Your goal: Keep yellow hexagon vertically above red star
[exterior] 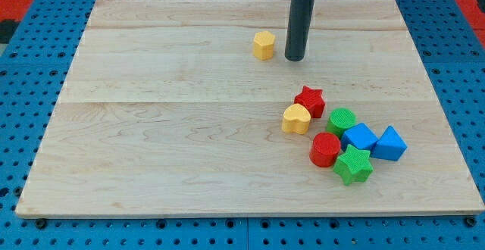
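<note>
Counter: pale wooden board [189, 144] lay on a blue pegboard [30, 114] and filled most of the frame.
Tool: a straight dark rod came down from the top edge, right of centre; my tip [295, 57] rested on the counter. It had no jaws, so it was neither clenched nor grasping anything.
Tip position: just right of the yellow hexagon [264, 45], a narrow gap between them, no contact seen.
Yellow hexagon: upper centre of the frame, alone, well apart from the other blocks.
Red star [310, 101]: right of centre, below the tip, at the top of a cluster. The hexagon stood higher in the frame and further left.
Yellow heart [296, 119]: touching the star's lower left side.
Green cylinder [342, 120]: lower right of the star, close beside it.
Red cylinder [326, 149]: below the heart and the green cylinder.
Blue blocks: one [359, 137] beside the green cylinder, another [390, 144] furthest right; exact shapes uncertain.
Green star [353, 165]: lowest of the cluster, beside the red cylinder.
</note>
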Controlling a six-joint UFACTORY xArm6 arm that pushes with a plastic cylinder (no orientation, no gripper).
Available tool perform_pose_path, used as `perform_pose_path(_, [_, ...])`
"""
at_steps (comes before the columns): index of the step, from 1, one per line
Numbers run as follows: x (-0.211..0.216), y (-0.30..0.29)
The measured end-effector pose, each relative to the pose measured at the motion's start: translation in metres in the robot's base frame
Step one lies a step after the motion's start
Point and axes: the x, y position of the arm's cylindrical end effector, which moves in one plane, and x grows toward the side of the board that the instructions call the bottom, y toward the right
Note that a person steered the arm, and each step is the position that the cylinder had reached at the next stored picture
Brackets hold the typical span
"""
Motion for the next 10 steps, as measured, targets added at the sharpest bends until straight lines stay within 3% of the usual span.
perform_pose_path(2, [0.027, -0.062])
perform_pose_path(5, [-0.051, -0.010])
perform_pose_path(6, [-0.027, -0.045])
perform_pose_path(7, [-0.068, -0.058])
perform_pose_path(10, [-0.074, 0.015])
